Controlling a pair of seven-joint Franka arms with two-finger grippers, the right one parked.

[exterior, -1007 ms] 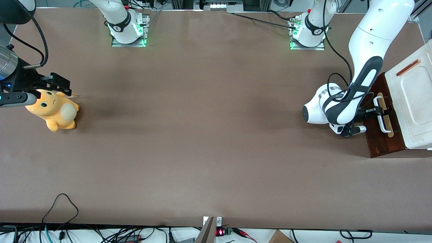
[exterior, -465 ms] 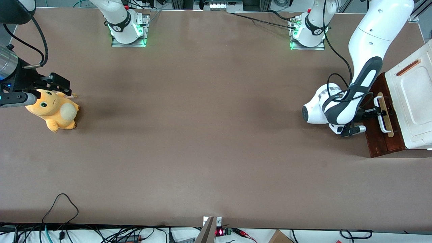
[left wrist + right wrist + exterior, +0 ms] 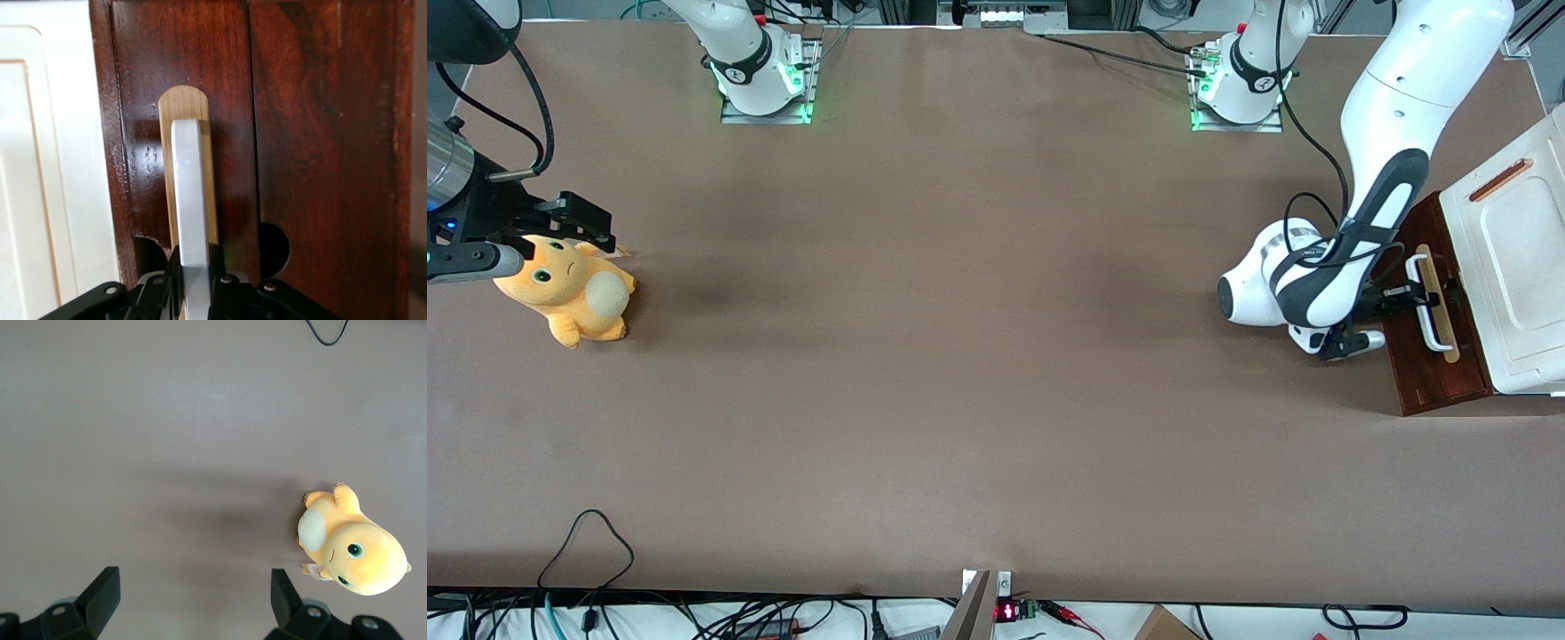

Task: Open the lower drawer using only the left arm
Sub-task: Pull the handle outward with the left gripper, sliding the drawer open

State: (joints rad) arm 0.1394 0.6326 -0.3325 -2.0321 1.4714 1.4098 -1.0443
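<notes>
The lower drawer has a dark red-brown front with a white bar handle over a tan strip, at the working arm's end of the table. The left arm reaches to the drawer front. Its gripper is shut on the middle of the handle. In the left wrist view the black fingers clamp the white handle from both sides, against the dark wood front. The drawer front stands slightly out from under the white cabinet top.
An orange plush toy lies at the parked arm's end of the table, also in the right wrist view. Two arm bases stand at the table edge farthest from the front camera. Cables lie at the near edge.
The left arm and gripper have shifted slightly toward the table's middle, with the handle and drawer front coming along a little way out from the cabinet.
</notes>
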